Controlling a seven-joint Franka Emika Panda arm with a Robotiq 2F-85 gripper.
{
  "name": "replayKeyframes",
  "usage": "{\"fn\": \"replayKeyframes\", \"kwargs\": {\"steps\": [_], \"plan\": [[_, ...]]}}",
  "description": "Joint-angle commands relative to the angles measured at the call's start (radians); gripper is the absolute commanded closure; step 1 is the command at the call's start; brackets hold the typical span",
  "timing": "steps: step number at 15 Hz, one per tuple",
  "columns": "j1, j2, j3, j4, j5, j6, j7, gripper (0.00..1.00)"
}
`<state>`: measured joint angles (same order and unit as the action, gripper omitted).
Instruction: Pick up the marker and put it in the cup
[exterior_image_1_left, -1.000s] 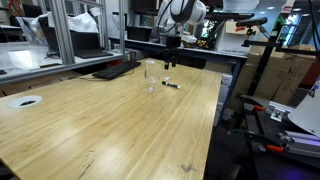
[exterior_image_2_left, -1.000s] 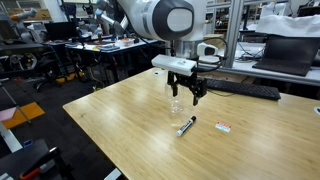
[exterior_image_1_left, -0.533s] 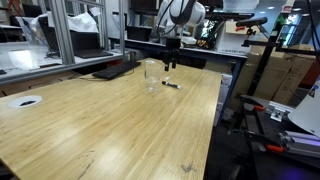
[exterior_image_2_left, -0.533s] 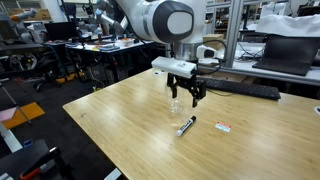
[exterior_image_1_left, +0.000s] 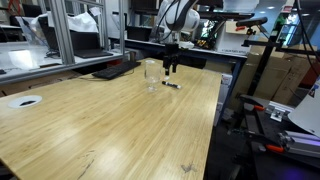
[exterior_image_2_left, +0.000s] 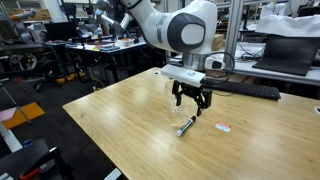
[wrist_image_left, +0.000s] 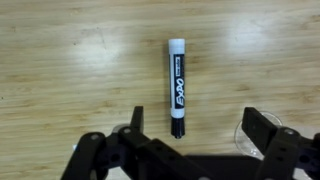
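Over the marker (wrist_image_left: 177, 87), the end effector (exterior_image_2_left: 191, 107) has left the cup (exterior_image_1_left: 151, 76).

We see the marker (wrist_image_left: 177, 87) lying flat on the counter (wrist_image_left: 60, 50). The gripper (exterior_image_2_left: 190, 107) hangs right above it, not touching. Its fingers (wrist_image_left: 135, 122) stand wide apart, and the marker lies between them, nearer to one. The cup (exterior_image_1_left: 150, 75) stands on the counter just beside the marker. A card (exterior_image_2_left: 223, 127) lies near the marker too, and a keyboard (exterior_image_2_left: 250, 90) lies farther back.

Black marker (wrist_image_left: 176, 86), white end; light wood table (wrist_image_left: 70, 60).
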<state>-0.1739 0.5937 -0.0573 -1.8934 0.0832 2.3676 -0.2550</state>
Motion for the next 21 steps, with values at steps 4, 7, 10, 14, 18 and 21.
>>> {"fn": "replayKeyframes", "kwargs": {"steps": [4, 7, 10, 14, 18, 21], "plan": [[-0.029, 0.127, 0.015, 0.179, -0.023, -0.163, -0.029, 0.0], [-0.03, 0.161, 0.016, 0.224, -0.023, -0.164, -0.027, 0.0], [-0.023, 0.187, 0.007, 0.26, -0.03, -0.182, -0.009, 0.0], [-0.024, 0.215, 0.002, 0.278, -0.036, -0.2, 0.0, 0.0], [-0.026, 0.241, 0.008, 0.292, -0.034, -0.199, -0.006, 0.0], [-0.02, 0.253, 0.012, 0.301, -0.035, -0.2, -0.003, 0.0]]}}
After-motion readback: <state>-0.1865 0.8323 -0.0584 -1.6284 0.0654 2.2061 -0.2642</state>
